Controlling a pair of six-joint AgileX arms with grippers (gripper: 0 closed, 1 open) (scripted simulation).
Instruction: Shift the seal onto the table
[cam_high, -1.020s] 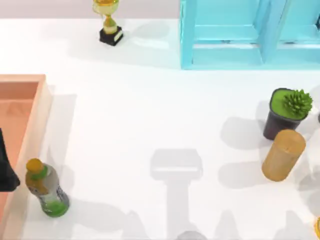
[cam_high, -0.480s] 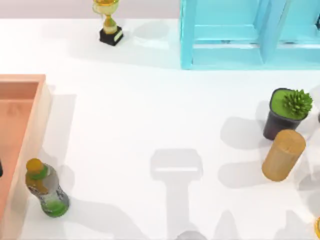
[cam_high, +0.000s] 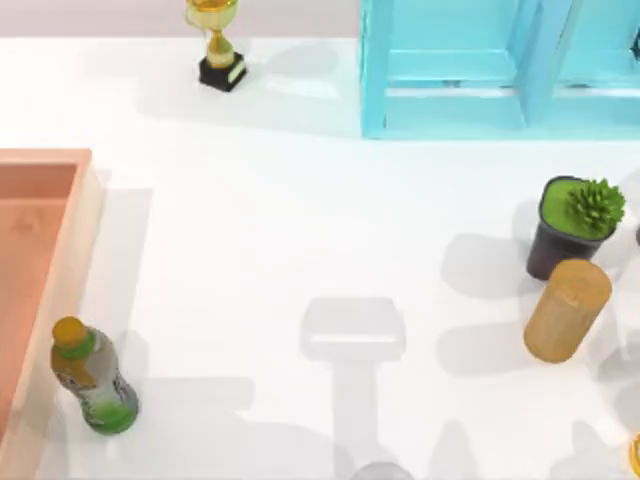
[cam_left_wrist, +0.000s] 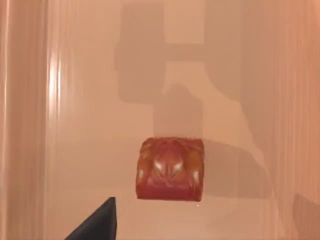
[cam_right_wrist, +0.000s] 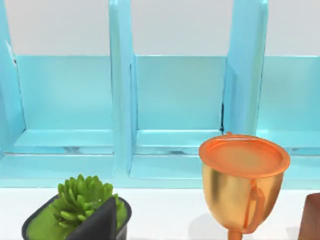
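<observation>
The seal (cam_left_wrist: 171, 169), a small block with a red rounded top, lies on the floor of the orange-brown wooden tray (cam_left_wrist: 75, 125) in the left wrist view. My left gripper (cam_left_wrist: 160, 235) hovers above it, open, with one dark fingertip (cam_left_wrist: 99, 224) showing beside the seal and not touching it. The white table (cam_high: 260, 250) spreads to the right of the tray's rim (cam_high: 85, 230) in the top view. My right gripper (cam_right_wrist: 160, 235) is parked at the right side, open, one fingertip (cam_right_wrist: 100, 220) showing in front of a potted plant (cam_right_wrist: 80, 202).
A green-and-yellow-capped bottle (cam_high: 90, 380) stands just outside the tray's right rim. A tan wooden cylinder (cam_high: 567, 310) and the potted plant (cam_high: 575, 225) stand at the right. A trophy (cam_high: 215, 45) and a blue shelf (cam_high: 480, 70) are at the back. A gold cup (cam_right_wrist: 242, 180) stands near my right gripper.
In the top view the dark part of my left arm at the left edge over the tray has slid out of the picture to the left. Nothing else has moved.
</observation>
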